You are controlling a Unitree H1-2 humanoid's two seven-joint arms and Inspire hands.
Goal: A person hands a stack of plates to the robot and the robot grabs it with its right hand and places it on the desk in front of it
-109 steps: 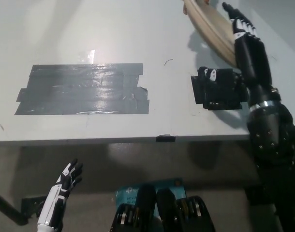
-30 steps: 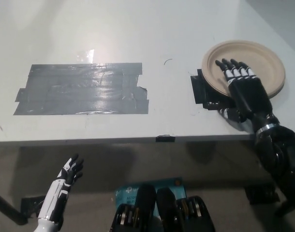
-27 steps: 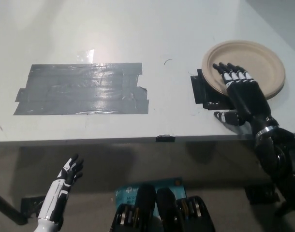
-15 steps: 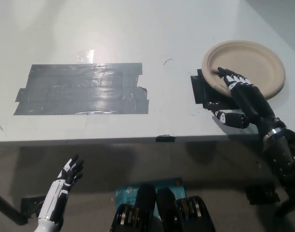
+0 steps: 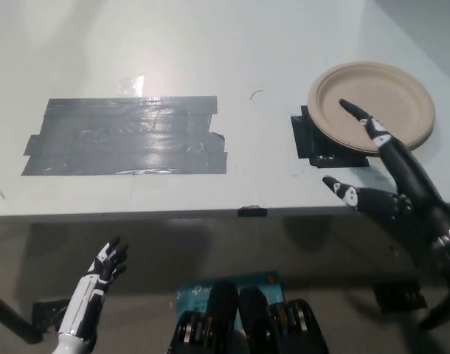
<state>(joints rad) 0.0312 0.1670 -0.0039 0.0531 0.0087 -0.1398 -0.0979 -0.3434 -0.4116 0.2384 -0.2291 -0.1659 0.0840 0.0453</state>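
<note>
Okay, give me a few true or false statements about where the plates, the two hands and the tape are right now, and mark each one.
1. The stack of plates lies on the desk. True.
2. The right hand is closed on the plates. False: its fingers are spread and it holds nothing; only a finger overlaps the plates in this view.
3. The plates partly cover the black patch. True.
4. The left hand rests on the grey tape. False: it is open at the lower left, below the desk's front edge.
5. The plates sit on the grey tape. False: the tape is on the left of the desk, the plates at the far right.
</note>
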